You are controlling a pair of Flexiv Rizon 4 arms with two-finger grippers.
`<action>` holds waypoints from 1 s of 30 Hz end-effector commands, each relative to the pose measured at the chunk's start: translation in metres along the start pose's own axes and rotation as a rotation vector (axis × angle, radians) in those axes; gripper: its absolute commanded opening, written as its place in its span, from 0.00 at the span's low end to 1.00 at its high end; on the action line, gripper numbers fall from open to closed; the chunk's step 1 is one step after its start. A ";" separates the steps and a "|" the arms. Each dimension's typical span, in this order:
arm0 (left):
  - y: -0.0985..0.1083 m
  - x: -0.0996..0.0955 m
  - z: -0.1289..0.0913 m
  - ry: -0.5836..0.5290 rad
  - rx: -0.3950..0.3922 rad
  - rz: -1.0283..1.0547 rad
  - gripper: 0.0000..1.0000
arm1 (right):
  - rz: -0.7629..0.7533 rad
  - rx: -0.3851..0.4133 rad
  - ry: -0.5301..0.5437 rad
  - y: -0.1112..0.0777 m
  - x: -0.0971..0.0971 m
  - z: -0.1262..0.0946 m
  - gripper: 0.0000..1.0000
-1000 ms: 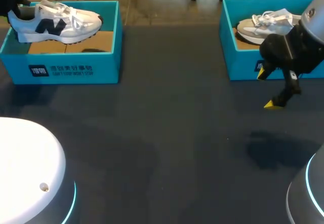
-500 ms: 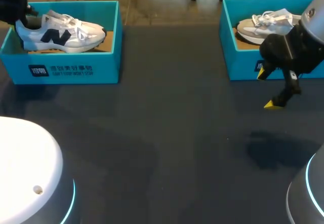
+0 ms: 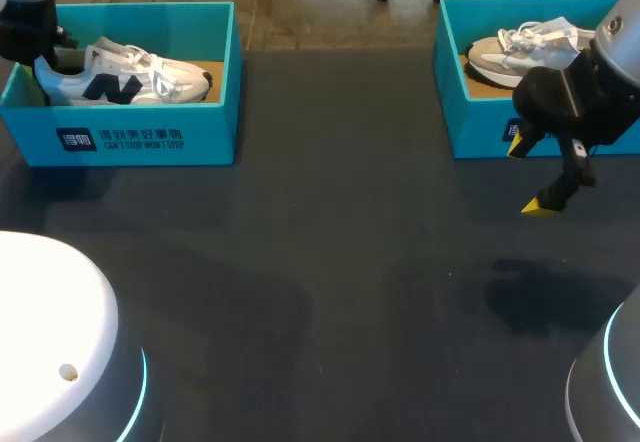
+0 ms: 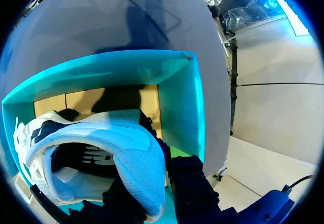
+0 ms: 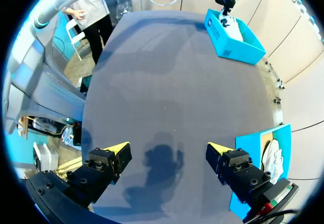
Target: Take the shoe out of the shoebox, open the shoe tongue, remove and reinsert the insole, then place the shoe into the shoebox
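Item 1. Table [image 3: 330, 262]: dark grey surface. We list what it carries from its near edge to its far edge.

Item 2. Near corners: the rounded white bases of our two arms, the left base [image 3: 50, 332] at the near left corner and the right base [image 3: 610, 382] at the near right corner.

Item 3. Right gripper [image 3: 528, 175]: it hangs above the bare surface close to the right edge, just in front of the second shoebox. Its fingers are spread wide, with nothing between the yellow tips. Our right wrist view shows the surface and the gripper's own shadow under it, and both shoeboxes beyond.

Item 4. Second shoebox [image 3: 470, 112]: teal, lid off, at the far right corner. Inside lies a second shoe [image 3: 520, 47], pale grey and white, with loose white laces.

Item 5. Shoebox [image 3: 140, 137]: teal, lid off, at the far left corner, well apart from item 4. It has a brown cardboard floor [image 4: 121, 100].

Item 6. Shoe [image 3: 130, 77]: white with a navy emblem on its side, upright and low inside the shoebox. The toe points toward the table's right edge and the heel is at the box's left end. The box's front wall hides the sole, so we cannot tell whether it rests on the floor.

Item 7. Left gripper [image 4: 154, 191]: at the left end of the shoebox, its black fingers closed on the shoe's padded heel from both sides. Its yellow tips are hidden.
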State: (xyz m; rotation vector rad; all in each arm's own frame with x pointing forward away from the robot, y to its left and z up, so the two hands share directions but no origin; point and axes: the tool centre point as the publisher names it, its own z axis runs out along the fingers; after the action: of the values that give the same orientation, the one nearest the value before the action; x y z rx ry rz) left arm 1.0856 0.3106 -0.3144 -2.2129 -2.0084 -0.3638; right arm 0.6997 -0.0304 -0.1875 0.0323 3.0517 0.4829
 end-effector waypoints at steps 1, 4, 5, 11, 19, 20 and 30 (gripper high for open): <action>-0.005 -0.001 0.007 -0.007 -0.011 0.010 0.00 | 0.001 0.004 0.002 0.001 -0.002 0.001 1.00; -0.009 -0.003 0.013 -0.011 -0.019 0.007 0.00 | 0.001 0.004 0.002 0.001 -0.002 0.001 1.00; -0.010 -0.004 0.014 -0.002 -0.025 0.005 0.00 | 0.001 0.004 0.002 0.001 -0.002 0.001 1.00; -0.020 -0.011 0.025 0.004 -0.011 0.010 0.00 | 0.001 0.004 0.002 0.001 -0.002 0.001 1.00; -0.030 -0.018 0.039 0.006 0.026 0.013 0.00 | 0.001 0.004 0.002 0.001 -0.002 0.001 1.00; -0.031 -0.019 0.041 0.009 0.031 0.013 0.00 | 0.001 0.004 0.002 0.001 -0.002 0.001 1.00; -0.028 -0.022 0.060 0.033 0.087 0.040 0.00 | 0.001 0.004 0.002 0.001 -0.002 0.001 1.00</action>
State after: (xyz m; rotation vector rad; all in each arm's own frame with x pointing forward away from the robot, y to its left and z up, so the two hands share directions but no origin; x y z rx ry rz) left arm 1.0516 0.3096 -0.3737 -2.1892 -1.9306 -0.3178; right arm 0.6997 -0.0304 -0.1875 0.0323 3.0517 0.4829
